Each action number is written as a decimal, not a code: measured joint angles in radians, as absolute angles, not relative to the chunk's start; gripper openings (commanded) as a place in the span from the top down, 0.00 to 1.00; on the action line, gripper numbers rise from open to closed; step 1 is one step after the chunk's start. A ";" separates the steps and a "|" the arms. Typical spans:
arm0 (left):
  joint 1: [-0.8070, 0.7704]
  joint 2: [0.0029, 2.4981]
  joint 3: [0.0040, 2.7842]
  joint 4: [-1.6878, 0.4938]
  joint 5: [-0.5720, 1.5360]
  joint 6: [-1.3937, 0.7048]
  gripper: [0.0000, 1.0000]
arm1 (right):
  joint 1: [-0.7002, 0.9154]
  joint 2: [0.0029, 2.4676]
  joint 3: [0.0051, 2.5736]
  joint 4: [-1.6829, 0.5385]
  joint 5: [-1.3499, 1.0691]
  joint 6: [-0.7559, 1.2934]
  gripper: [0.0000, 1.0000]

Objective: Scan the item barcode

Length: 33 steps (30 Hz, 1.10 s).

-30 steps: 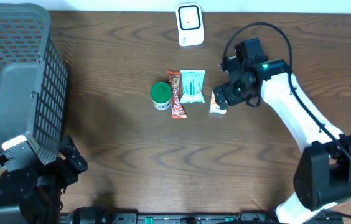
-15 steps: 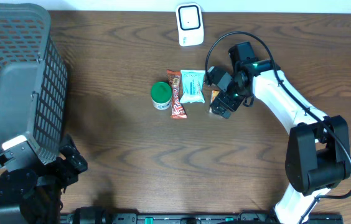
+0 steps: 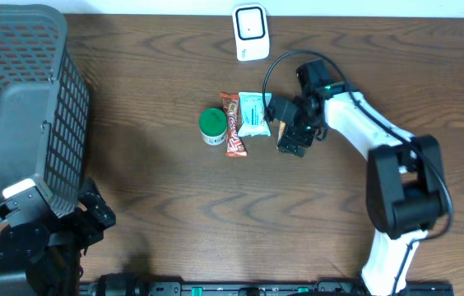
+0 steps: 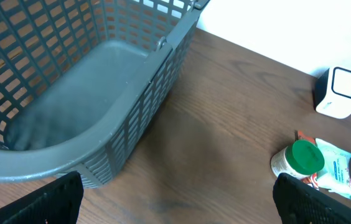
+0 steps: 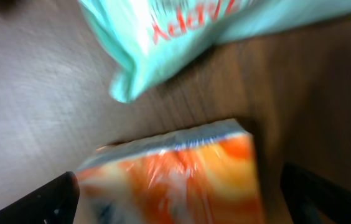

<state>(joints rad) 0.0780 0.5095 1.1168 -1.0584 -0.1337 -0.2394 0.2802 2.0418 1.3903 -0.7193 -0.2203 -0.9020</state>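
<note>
Looking straight down on dark wooden table (image 3: 158, 189), slantwise from left wrist across grey plastic mesh basket (image 4: 101, 74), blurringly close from right wrist onto orange wrapped packet (image 5: 182, 174), with pale teal pouch (image 5: 194, 25) common to all three views.

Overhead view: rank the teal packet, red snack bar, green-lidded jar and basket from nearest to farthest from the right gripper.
From the right gripper:
1. teal packet, close beside it.
2. red snack bar, next in the row.
3. green-lidded jar, at the row's far end.
4. basket, far off at the opposite side.
</note>
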 measured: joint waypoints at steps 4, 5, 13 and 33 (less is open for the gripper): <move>0.078 0.509 1.117 -1.058 -0.134 -0.239 0.02 | 0.279 2.088 1.412 -0.692 -0.191 -0.910 0.04; 0.078 0.509 1.117 -1.058 -0.134 -0.239 0.02 | 0.279 2.089 1.413 -0.694 -0.188 -0.909 0.08; 0.078 0.509 1.117 -1.058 -0.134 -0.239 0.02 | 0.281 2.107 1.456 -0.727 -0.158 -0.828 0.53; 0.078 0.509 1.117 -1.059 -0.134 -0.239 0.02 | 0.379 2.154 1.964 -1.164 -0.173 -0.146 0.57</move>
